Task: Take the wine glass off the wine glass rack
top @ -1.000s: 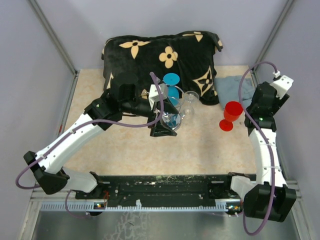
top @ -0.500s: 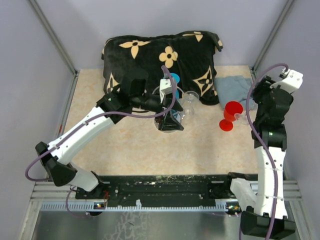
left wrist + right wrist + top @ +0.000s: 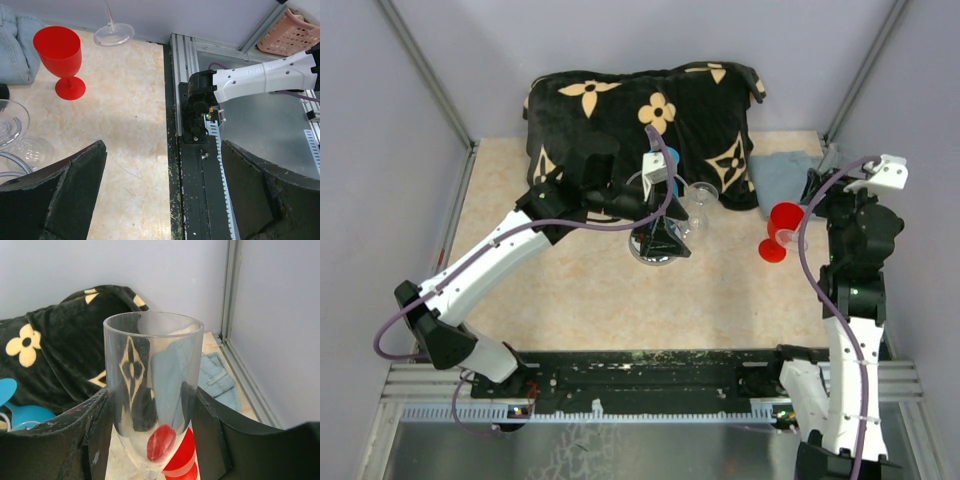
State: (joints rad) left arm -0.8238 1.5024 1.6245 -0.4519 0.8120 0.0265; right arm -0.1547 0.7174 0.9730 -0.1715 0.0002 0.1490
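Note:
A clear wine glass (image 3: 152,385) stands upright between my right gripper's (image 3: 151,407) fingers, which are shut on its bowl. From above, that gripper (image 3: 806,224) is at the right, just beside a red wine glass (image 3: 782,226). The left wrist view shows the clear glass's foot (image 3: 114,34) to the right of the red glass (image 3: 58,50). The wine glass rack (image 3: 644,257), silver wire on a round shiny base, stands mid-table, mostly covered by my left gripper (image 3: 660,240). My left gripper (image 3: 162,192) is open with only floor and rail between its fingers.
A black pillow with tan flowers (image 3: 620,110) lies at the back. Folded blue denim (image 3: 782,175) lies at the back right. A blue glass (image 3: 670,158) and another clear glass (image 3: 700,197) are by the rack. The black base rail (image 3: 650,370) runs along the near edge.
My right arm has straightened up and carried the clear glass slightly left, high above the red glass. My left arm has shifted right over the rack, now hiding most of the blue glass.

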